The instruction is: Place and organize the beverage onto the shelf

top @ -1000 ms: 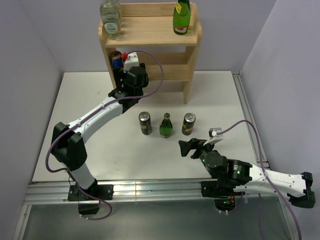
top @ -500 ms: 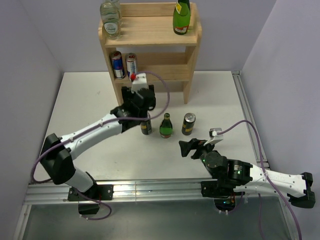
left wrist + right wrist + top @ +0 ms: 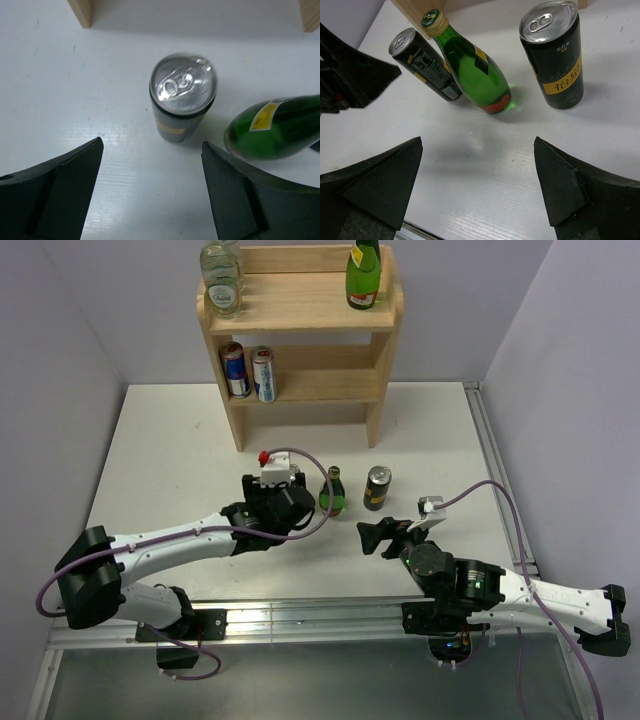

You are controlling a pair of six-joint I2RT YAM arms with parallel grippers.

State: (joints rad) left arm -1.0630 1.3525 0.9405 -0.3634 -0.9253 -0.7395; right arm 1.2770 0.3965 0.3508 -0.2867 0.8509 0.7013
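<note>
The wooden shelf [image 3: 300,310] stands at the back. Its top tier holds a clear bottle [image 3: 221,285] and a green bottle [image 3: 364,275]; its middle tier holds two cans [image 3: 250,370]. On the table stand a dark can [image 3: 182,97], a small green bottle [image 3: 332,492] and a second dark can [image 3: 377,487]. My left gripper [image 3: 292,502] is open and empty. It hovers just on the near side of the first dark can and hides it in the top view. My right gripper [image 3: 378,535] is open and empty, in front of the three drinks [image 3: 470,67].
The shelf's two front legs [image 3: 82,10] stand just behind the drinks. The left gripper's finger [image 3: 360,70] shows beside the left dark can [image 3: 425,65]. A metal rail [image 3: 300,620] runs along the near table edge. Walls close in on both sides.
My left arm has pulled back from the shelf's middle tier, where two cans now stand, and come down over the left dark can on the table. The right arm has not moved.
</note>
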